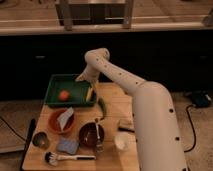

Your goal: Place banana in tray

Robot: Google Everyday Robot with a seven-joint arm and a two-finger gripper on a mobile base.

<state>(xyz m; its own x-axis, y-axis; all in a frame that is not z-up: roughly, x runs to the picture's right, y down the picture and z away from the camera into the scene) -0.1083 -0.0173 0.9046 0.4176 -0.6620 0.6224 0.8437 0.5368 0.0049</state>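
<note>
While claw [81,77] hovers over tray [55,80], grip unclear | banana [90,93] inside | green vegetable [102,107] beside rim

One dark green tray [54,86] sat on the single wooden surface [116,100]. Inside it lay one banana [89,93] and one round red-orange fruit [63,95]. One dark green vegetable [102,107] lay just outside the tray's near right corner. There were two bowls, one orange [54,125] and one dark red [88,137]. Near them stood one white cup [121,142], one small grey pot [40,140], one blue sponge [67,146] and one brush [66,158]. The one arm ended in one claw [81,78], over the tray's far right rim.
</note>
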